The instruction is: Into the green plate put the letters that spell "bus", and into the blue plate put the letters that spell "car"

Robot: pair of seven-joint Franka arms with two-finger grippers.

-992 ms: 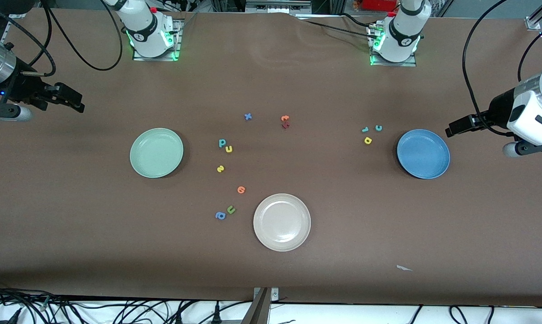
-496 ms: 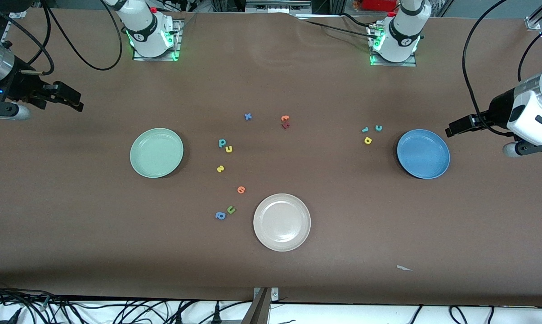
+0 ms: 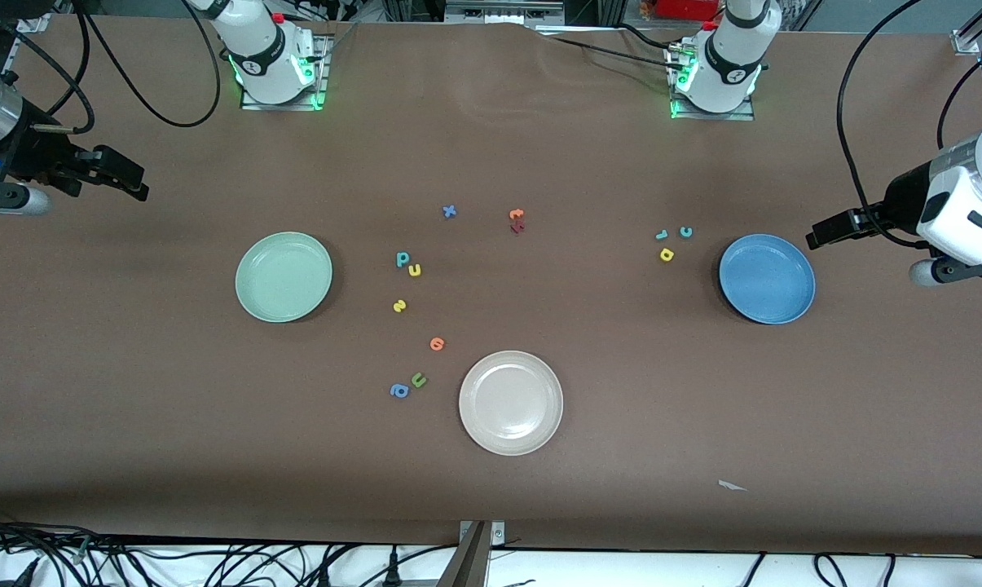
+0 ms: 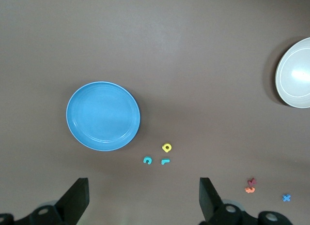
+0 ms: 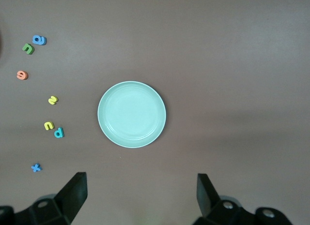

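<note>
1. While both arms are held high at the table's ends, the left gripper (image 4: pixel 140 198) is seen spread wide and empty, up in the air by the blue plate (image 3: pixel 767 278).
2. The right gripper (image 5: pixel 140 196) is likewise spread wide and empty, at its own end of the table.
3. The teal c (image 3: pixel 685 232), thin teal r (image 3: pixel 661 235) and yellow a (image 3: pixel 667 254) are clustered on the table beside the blue plate.
4. The teal b (image 3: pixel 402 259) and yellow u (image 3: pixel 415 270) are found touching, with the yellow s (image 3: pixel 399 306) nearer the front camera, all between the green plate (image 3: pixel 284 276) and the table's middle.
5. All three plates are seen empty.
</note>
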